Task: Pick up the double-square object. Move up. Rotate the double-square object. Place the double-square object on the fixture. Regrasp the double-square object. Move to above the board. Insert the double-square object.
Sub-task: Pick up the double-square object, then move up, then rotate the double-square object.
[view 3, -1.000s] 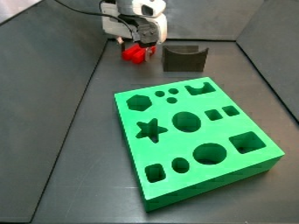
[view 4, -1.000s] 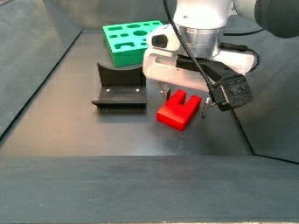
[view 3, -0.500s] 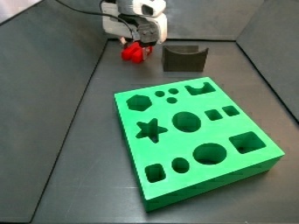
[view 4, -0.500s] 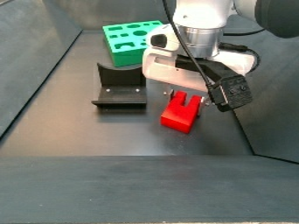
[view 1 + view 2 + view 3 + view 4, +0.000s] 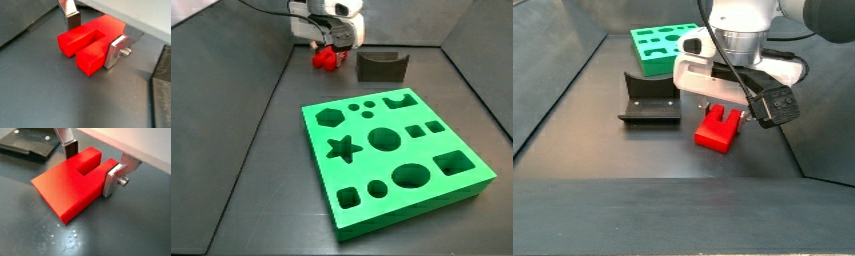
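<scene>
The red double-square object (image 5: 77,39) sits between my gripper's (image 5: 92,42) silver fingers, which are shut on its notched end; it also shows in a wrist view (image 5: 63,188). In both side views the gripper (image 5: 330,47) (image 5: 722,110) holds the block (image 5: 327,59) (image 5: 718,130) on the dark floor. The dark fixture (image 5: 381,66) (image 5: 649,100) stands close beside it, apart from the block. The green board (image 5: 445,190) with its cut-out holes lies farther off and also shows in a side view (image 5: 652,38).
Grey walls enclose the dark floor on all sides. The corner of the fixture's base plate (image 5: 27,145) lies close to the held block. Black cables hang from the wrist (image 5: 760,85).
The gripper has closed on the red block. The fixture and board have not moved.
</scene>
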